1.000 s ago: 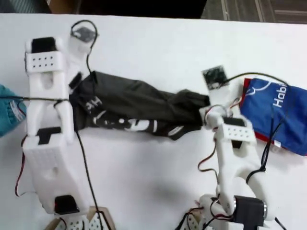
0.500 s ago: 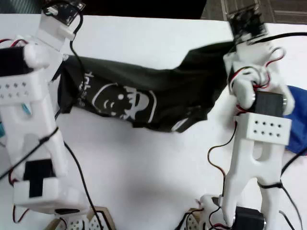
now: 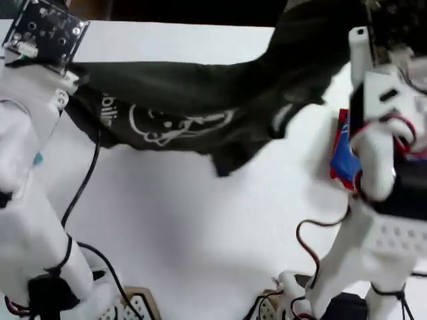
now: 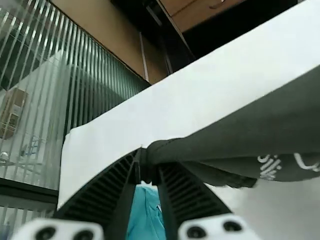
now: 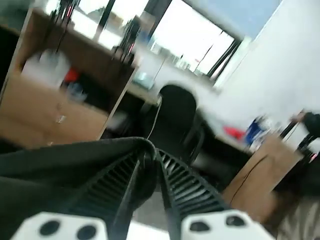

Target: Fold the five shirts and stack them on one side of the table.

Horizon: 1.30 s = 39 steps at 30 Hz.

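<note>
Up close, the left gripper (image 4: 148, 172) has its two fingers squeezed tight on one end of the black shirt (image 3: 200, 100), with a fold of cloth pinched between them. The right gripper (image 5: 149, 162) is the same. Its fingers are pressed together on the other end of the black shirt, and the cloth bunches up over the tips. The black shirt is pulled out long between the two arms and held up at both ends over the white table (image 3: 200, 233). A white drawing (image 3: 173, 123) shows on the side of the shirt that faces up. A loose bit hangs down from the middle of the black shirt, and I cannot tell if it touches the table. Just beside the black shirt's right end, a blue shirt (image 3: 342, 160) lies on the table, partly under the right arm (image 3: 380, 227). Below the black shirt's left end, under the left gripper, is a teal cloth (image 4: 145, 212).
</note>
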Tool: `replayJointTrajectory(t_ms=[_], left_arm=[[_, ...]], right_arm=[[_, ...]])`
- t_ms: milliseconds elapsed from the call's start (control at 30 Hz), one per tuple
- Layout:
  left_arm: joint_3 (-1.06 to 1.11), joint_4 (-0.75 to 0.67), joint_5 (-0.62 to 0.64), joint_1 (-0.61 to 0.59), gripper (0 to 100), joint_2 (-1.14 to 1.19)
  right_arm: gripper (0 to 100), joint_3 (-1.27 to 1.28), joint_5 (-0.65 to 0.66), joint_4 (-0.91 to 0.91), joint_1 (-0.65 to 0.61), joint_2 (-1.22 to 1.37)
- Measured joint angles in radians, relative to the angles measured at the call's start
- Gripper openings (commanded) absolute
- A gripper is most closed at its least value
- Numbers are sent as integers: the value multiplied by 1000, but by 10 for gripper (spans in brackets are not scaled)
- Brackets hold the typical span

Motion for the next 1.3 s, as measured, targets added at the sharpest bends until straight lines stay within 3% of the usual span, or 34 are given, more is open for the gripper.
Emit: replayJointTrajectory(t_ms=[233,567,700,833,1033,1300], left_arm=[[78,17,-15,0,24,-26],[904,-17,-230,0,26,123],[1077,15,-348,0,28,129],[1091,25,-443,-29,69,129],[899,28,-457,-77,270,130],[767,28,-448,-81,268,143]], right_arm=[[20,-117,3,152,0,-11],[20,247,20,319,0,-9],[20,414,25,319,0,-18],[20,531,37,319,0,-106],[20,727,68,319,0,-313],[21,1108,71,319,0,-617]])
